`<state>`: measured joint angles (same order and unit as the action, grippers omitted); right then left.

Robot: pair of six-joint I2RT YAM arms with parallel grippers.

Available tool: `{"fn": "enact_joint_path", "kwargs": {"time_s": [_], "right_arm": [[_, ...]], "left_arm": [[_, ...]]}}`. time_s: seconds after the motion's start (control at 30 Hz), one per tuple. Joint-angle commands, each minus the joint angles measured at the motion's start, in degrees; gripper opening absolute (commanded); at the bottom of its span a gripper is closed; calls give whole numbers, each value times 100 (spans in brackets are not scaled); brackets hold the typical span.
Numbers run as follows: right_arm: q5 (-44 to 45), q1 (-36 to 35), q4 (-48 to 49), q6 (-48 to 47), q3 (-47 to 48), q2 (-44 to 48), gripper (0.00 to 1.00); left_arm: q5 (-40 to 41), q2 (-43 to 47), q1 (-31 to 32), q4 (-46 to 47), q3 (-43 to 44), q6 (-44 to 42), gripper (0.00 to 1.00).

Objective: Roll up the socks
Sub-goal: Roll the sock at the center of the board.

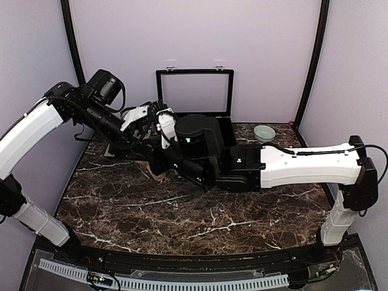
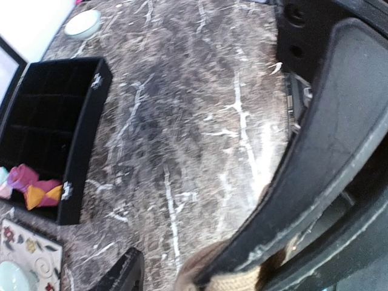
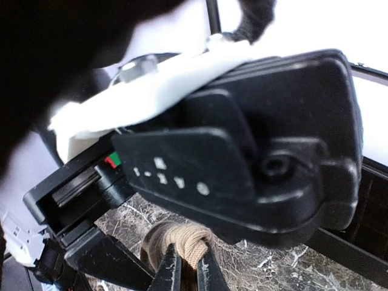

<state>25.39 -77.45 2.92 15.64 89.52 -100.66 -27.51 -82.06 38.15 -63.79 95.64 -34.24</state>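
A tan-brown sock point(image 3: 189, 237) hangs bunched into a roll well above the marble, and my right gripper point(image 3: 188, 259) is shut on its knitted fold. In the top view the same sock point(image 1: 159, 176) peeks out under both wrists. My left gripper point(image 1: 153, 157) hangs right over it and is open. One of its fingers point(image 2: 123, 274) stands clear of the tan sock point(image 2: 241, 280), with bare marble between them; the other finger is hidden behind the right arm's housing. A red and orange sock bundle point(image 2: 45, 194) rests in the black box point(image 2: 85, 133).
The black divided box point(image 1: 227, 134) stands at the back with its lid up. A pink bundle point(image 2: 20, 176) lies beside the red one. A pale bowl point(image 1: 264, 132) sits at the back right and a patterned tile point(image 2: 24, 245) lies left of the box.
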Motion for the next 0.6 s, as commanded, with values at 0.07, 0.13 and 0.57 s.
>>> {"fn": "enact_joint_path", "kwargs": {"time_s": [0.07,0.13,0.57], "right_arm": [[783,-130,375,598,409,-274,0],[777,-130,351,742,467,-315,0],[106,-48,329,1424,510,-495,0]], "left_arm": [[1189,514,-11,863,-727,-175,57],[1621,713,2,1223,-1011,-268,57],[2378,1210,157,2144,-1577,-766,31]]}}
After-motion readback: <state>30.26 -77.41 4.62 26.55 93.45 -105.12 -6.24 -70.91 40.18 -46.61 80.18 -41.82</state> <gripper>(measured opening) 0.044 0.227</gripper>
